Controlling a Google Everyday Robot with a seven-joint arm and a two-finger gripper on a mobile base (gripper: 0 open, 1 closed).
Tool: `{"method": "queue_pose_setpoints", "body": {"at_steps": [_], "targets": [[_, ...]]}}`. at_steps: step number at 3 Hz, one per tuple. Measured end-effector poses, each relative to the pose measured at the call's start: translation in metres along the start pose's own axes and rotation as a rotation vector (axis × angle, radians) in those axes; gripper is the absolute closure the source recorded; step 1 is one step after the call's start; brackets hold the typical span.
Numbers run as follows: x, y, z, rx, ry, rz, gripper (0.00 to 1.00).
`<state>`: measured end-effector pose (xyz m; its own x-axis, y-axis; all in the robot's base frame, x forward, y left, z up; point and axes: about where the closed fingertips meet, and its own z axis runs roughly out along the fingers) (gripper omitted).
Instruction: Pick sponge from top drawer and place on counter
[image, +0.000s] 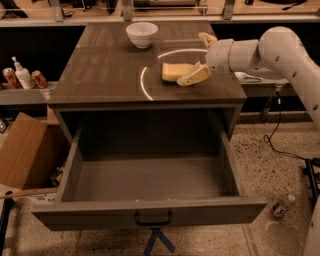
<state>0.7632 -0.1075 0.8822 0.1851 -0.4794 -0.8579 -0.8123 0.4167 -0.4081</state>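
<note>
The pale-yellow sponge (175, 71) lies flat on the counter (105, 70), right of the bright light arc. My gripper (192, 59) is at the sponge's right side, open, with one finger (194, 76) touching or just beside the sponge's right edge and the other finger (206, 38) raised well behind it. The top drawer (150, 210) is pulled fully out below the counter, and its inside holds nothing. Its black handle (152, 218) is at the front centre.
A white bowl (142, 34) stands at the back of the counter. A cardboard box (22, 150) sits on the floor at the left. Cans and a pump bottle (22, 75) are on a low shelf at the left. A small bottle (283, 205) lies on the floor at the right.
</note>
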Motion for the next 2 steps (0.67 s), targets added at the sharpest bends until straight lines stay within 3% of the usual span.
{"method": "queue_pose_setpoints", "body": {"at_steps": [1,2], "targets": [[-0.006,0.001,-0.012,0.027,-0.009,-0.010,0.00],[-0.012,0.003,-0.045,0.081,-0.001,-0.030,0.00]]}}
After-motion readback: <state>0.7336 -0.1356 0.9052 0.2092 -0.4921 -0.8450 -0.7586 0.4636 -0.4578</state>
